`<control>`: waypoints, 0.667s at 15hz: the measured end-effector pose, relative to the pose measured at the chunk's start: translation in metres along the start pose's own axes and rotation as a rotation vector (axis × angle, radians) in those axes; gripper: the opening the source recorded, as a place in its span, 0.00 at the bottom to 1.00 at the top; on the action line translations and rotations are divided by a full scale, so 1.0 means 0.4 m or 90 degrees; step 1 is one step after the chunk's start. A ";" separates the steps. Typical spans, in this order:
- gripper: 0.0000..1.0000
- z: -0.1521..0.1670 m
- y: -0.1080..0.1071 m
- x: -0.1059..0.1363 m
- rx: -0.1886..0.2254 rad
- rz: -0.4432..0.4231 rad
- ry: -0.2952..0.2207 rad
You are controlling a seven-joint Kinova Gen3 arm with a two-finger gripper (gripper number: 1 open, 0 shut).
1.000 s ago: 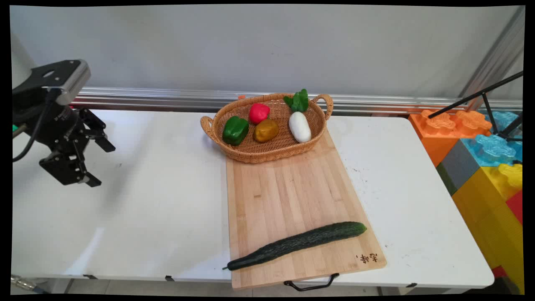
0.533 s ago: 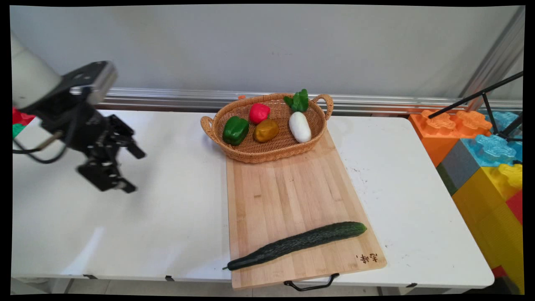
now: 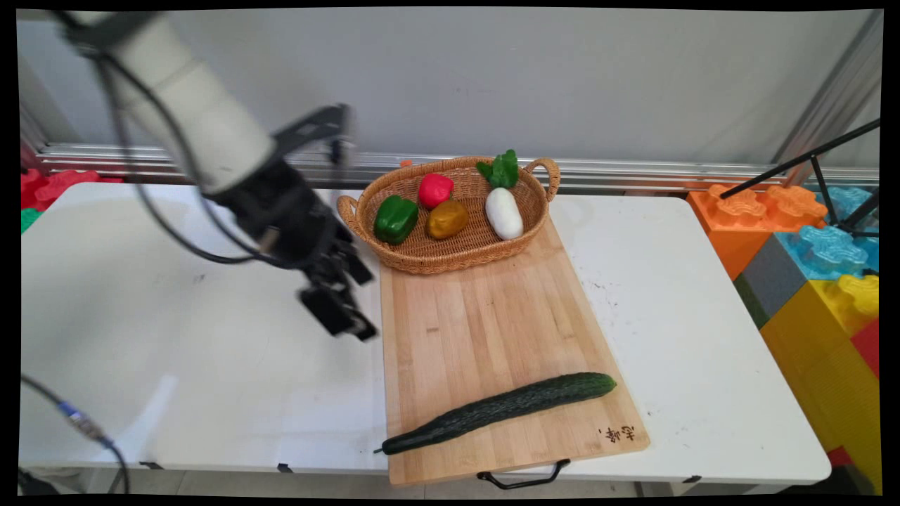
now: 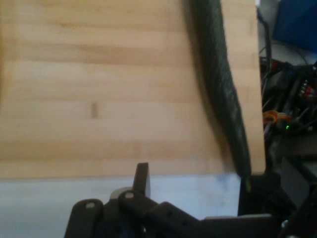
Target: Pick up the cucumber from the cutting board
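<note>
Gripper [image 3: 351,302] hangs just off the left edge of the board [image 3: 492,330], above the table [image 3: 211,365], holding nothing; its fingers stand apart, one at the board's edge, the other lower down. From the hand view, one finger [image 4: 142,179] rises at the bottom over the line where the board [image 4: 99,89] meets the table [image 4: 49,208]. A cucumber [image 3: 499,411] lies slantwise across the board's near end, well apart from the gripper, its thin tip just over the board's left edge. At the board's far end sits a basket [image 3: 450,256] with a green pepper [image 3: 395,218], a red pepper [image 3: 436,190], a yellow-brown pepper [image 3: 447,219] and a white radish [image 3: 504,211]. Right of the board, beyond the table, stand big coloured blocks [image 3: 808,260].
</note>
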 end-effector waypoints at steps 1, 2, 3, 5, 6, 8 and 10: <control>1.00 0.024 0.003 0.026 -0.008 -0.003 -0.002; 1.00 0.055 0.007 0.051 -0.017 -0.007 -0.004; 1.00 0.082 0.007 0.070 -0.022 -0.009 -0.004; 1.00 0.151 0.006 0.104 -0.031 -0.016 -0.001; 1.00 0.184 0.005 0.113 -0.034 -0.020 0.001; 1.00 0.262 0.001 0.131 -0.039 -0.027 0.008; 1.00 0.333 -0.005 0.146 -0.045 -0.042 0.022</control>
